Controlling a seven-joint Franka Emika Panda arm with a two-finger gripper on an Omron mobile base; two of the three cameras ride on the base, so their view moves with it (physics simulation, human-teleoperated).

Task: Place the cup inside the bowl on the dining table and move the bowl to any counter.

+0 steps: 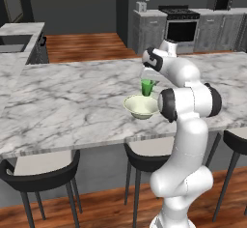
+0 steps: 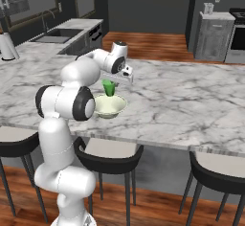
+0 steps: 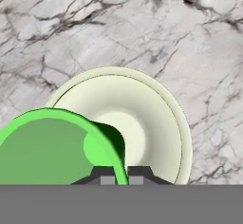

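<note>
The bright green cup (image 1: 147,87) hangs just above the pale cream bowl (image 1: 141,107), which rests on the marble dining table (image 1: 72,101) near its front edge. My gripper (image 1: 146,79) is shut on the cup's rim from above. The right base view has the cup (image 2: 109,88) over the bowl (image 2: 111,106), under the gripper (image 2: 113,80). In the hand view the cup (image 3: 52,147) fills the lower left, its rim pinched between the fingertips (image 3: 108,176), with the bowl (image 3: 142,118) beneath it on the table (image 3: 142,28).
Dark stools (image 1: 46,174) (image 2: 107,155) stand along the table's near side. A marble counter with a sink (image 2: 57,36) lies to the left, and a counter beside a stove (image 1: 181,21) stands at the back. Bare wooden floor separates them from the table.
</note>
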